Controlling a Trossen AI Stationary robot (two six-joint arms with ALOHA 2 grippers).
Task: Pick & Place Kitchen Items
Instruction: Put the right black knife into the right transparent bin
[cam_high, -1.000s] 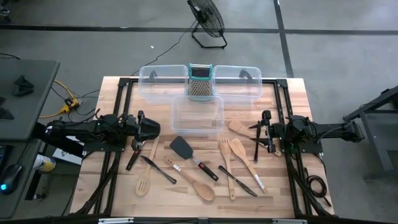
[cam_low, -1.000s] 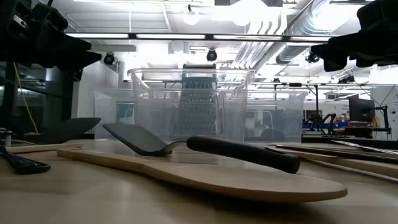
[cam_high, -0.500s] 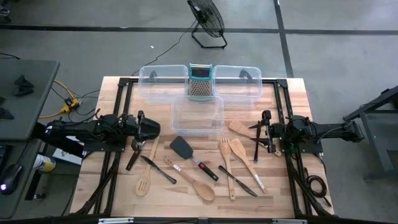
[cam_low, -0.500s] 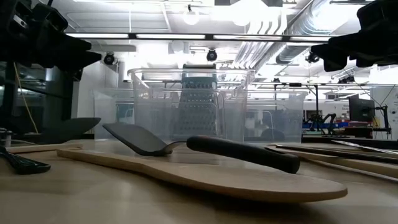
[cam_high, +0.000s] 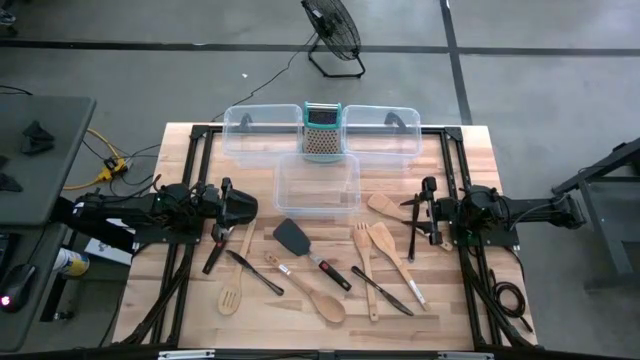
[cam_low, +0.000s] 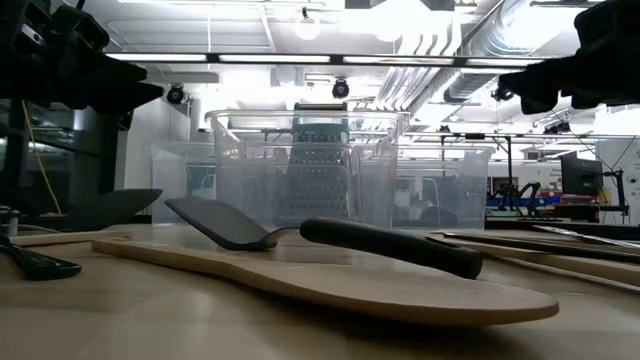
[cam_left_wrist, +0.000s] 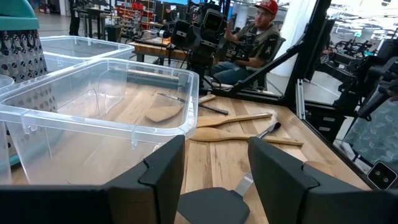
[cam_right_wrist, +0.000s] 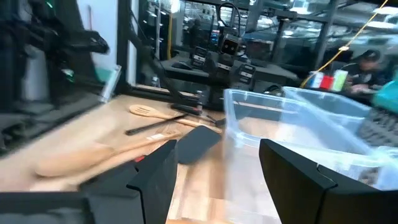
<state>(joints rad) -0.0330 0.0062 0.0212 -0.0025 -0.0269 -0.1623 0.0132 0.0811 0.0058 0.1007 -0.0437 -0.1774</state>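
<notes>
Several long-handled utensils lie flat on the wooden table in front of the bins: a black turner (cam_high: 292, 237), a wooden spoon (cam_high: 328, 305), a slotted wooden spatula (cam_high: 231, 297), a wooden fork (cam_high: 363, 245), a wooden spatula (cam_high: 383, 240) and thin black-handled tools (cam_high: 253, 271). My left gripper (cam_high: 248, 207) hovers open and empty at the table's left, just left of the turner, whose blade (cam_left_wrist: 211, 205) shows below its fingers. My right gripper (cam_high: 412, 207) hovers open and empty at the table's right, beside another wooden spatula (cam_high: 381, 204).
A clear bin (cam_high: 317, 183) stands mid-table between the arms. Two more clear bins (cam_high: 262, 135) (cam_high: 382, 133) stand at the far edge, with the teal-topped grater (cam_high: 321, 131) between them. A seated person (cam_left_wrist: 258, 37) shows beyond the table.
</notes>
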